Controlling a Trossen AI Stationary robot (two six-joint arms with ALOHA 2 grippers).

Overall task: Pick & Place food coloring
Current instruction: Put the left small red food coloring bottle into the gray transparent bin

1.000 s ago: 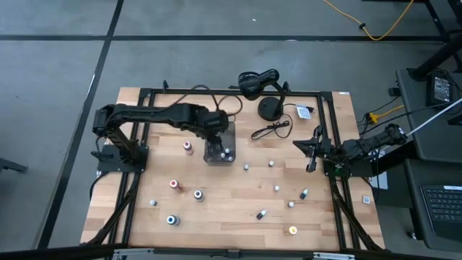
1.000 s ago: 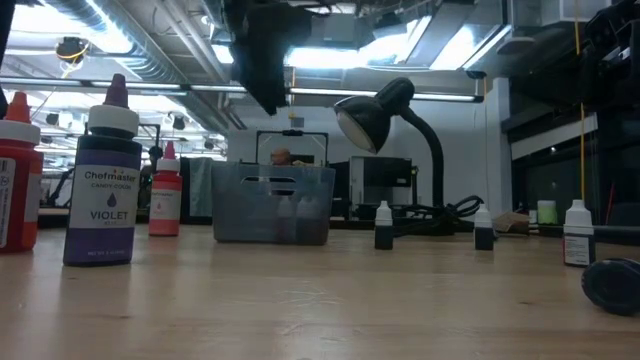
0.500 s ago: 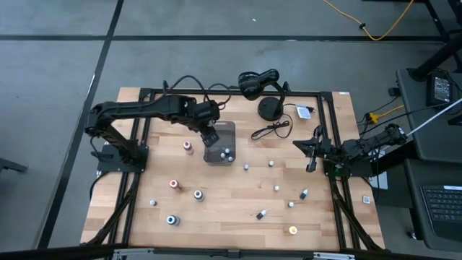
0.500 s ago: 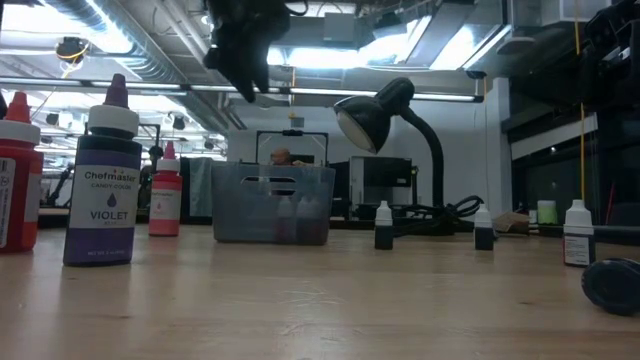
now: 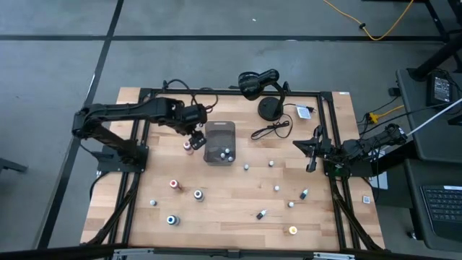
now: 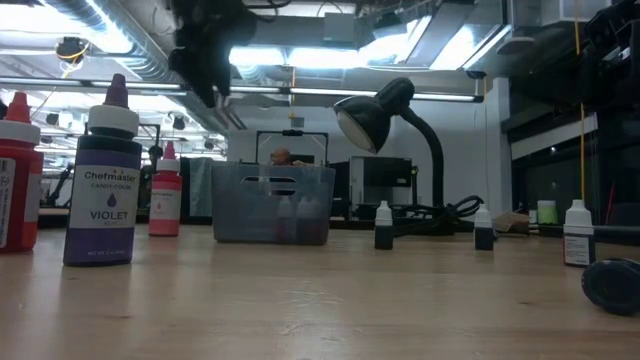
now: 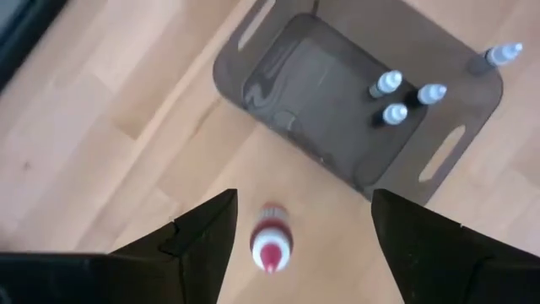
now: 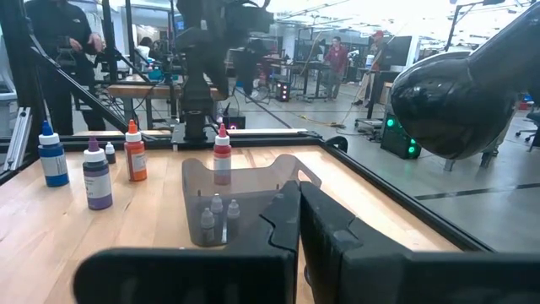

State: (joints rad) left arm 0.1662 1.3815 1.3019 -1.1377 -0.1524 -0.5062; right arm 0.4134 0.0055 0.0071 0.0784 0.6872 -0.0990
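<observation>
Food coloring bottles stand scattered on the wooden table. Three small ones (image 7: 393,114) stand inside the gray tray (image 5: 219,142). A red-capped bottle (image 5: 188,146) stands upright just left of the tray. My left gripper (image 5: 193,131) hovers above it, open and empty. In the left wrist view the bottle (image 7: 271,245) shows between the two spread fingers, well below them. In the low view my left gripper (image 6: 205,60) is high above the table. My right gripper (image 5: 312,153) waits at the table's right edge, shut; it also shows in the right wrist view (image 8: 297,211).
A black lamp (image 5: 268,108) with its cable stands at the far edge behind the tray. Loose bottles lie over the near half, among them a red one (image 5: 173,184), a blue one (image 5: 171,219) and an orange one (image 5: 292,230). Another small bottle (image 7: 498,55) stands beside the tray.
My left gripper has gone from above the gray tray toward the table's left edge and now hangs over the red-capped bottle beside the tray. The bottles and the tray have stayed where they were.
</observation>
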